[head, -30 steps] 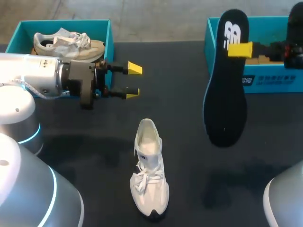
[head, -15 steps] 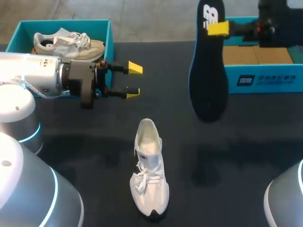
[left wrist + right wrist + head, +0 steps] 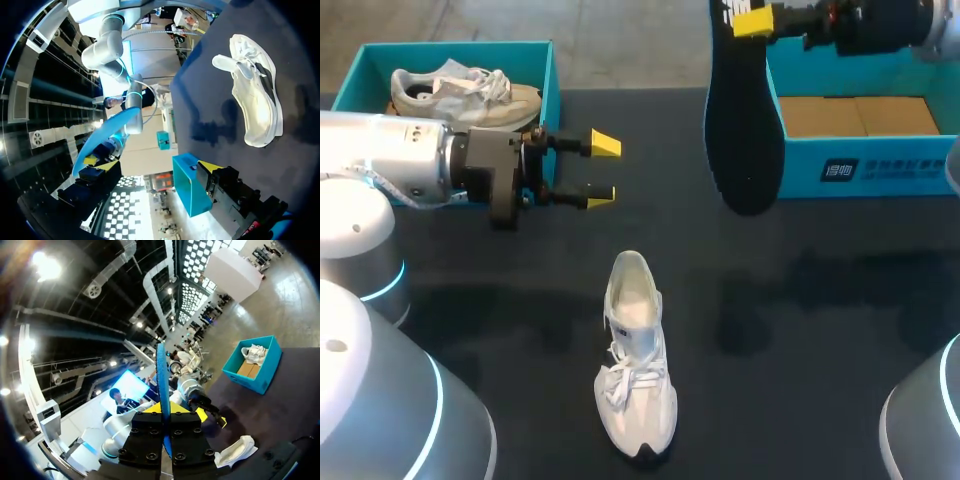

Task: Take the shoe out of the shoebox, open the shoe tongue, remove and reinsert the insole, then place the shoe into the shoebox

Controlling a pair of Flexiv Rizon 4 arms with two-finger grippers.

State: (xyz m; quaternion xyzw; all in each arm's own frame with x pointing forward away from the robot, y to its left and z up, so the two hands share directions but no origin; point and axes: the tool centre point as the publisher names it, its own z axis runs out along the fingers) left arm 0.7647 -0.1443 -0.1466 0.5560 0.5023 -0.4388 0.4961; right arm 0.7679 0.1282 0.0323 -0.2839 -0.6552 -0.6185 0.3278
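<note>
Head view shows two shoes: one shoe [image 3: 635, 360] on the table [image 3: 820, 300], a second shoe [image 3: 460, 88] inside the left box [image 3: 552, 90]. The right gripper [image 3: 752, 20] pinches the single insole [image 3: 745, 130] by the right box [image 3: 880, 165]; the left gripper [image 3: 602, 170] is spread.

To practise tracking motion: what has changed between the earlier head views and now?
The right end effector, shut on the insole, carried it farther back and toward the robot's left. The open left end effector, white sneaker on the table, left shoebox and right shoebox stayed put.
</note>
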